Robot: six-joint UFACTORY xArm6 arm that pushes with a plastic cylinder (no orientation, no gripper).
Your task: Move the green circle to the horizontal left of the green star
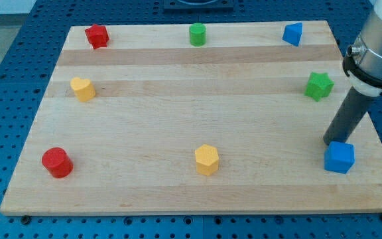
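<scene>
There are no jaws; my tip (330, 142) touches the blue cube (339, 157) from above. The green circle block (197, 34) sits at the wooden table's (178, 99) top edge, well left of the green star block (319, 85).

Wooden board (178, 99), eight coloured blocks

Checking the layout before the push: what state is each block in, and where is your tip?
green circle: upright, top edge, untouched
green star: flat, right side, free
blue cube: right beside my tip
my tip: down, at the blue cube's upper left edge
blue block: top right, free
</scene>
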